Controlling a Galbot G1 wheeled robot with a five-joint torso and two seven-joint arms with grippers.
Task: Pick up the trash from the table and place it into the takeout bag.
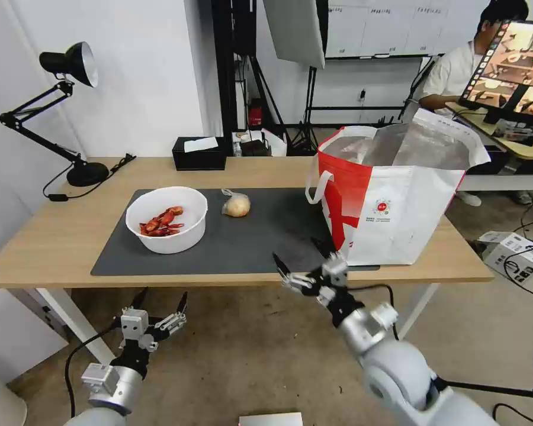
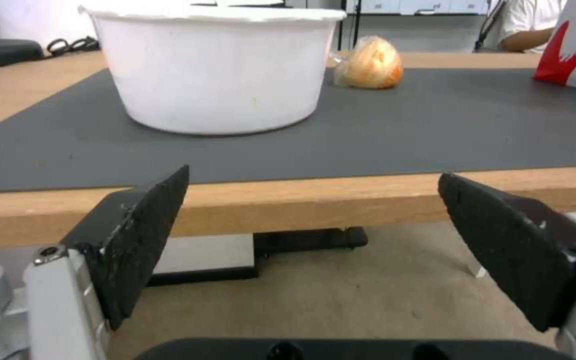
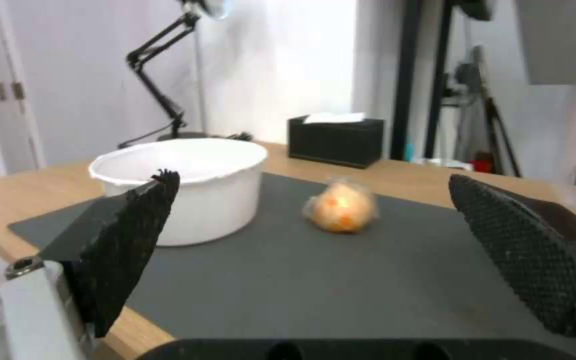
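On the dark grey mat (image 1: 266, 236) of the light-wood table (image 1: 53, 236) stands a white round bowl (image 1: 167, 219) holding red crayfish shells. A small clear bag with a beige lump (image 1: 236, 205) lies beside it toward the takeout bag (image 1: 391, 195), a white tote with red panels and foil lining standing open at the mat's right end. My right gripper (image 1: 299, 260) hovers open over the table's front edge, facing the beige lump (image 3: 341, 206) and the bowl (image 3: 188, 185). My left gripper (image 1: 160, 302) is open below the table's front edge, in front of the bowl (image 2: 218, 65).
A black tissue box (image 1: 199, 152) stands at the table's back edge and a black desk lamp (image 1: 71, 112) at the back left corner. A second desk with a monitor (image 1: 509, 71) is at the far right, with cables and a box on the floor there.
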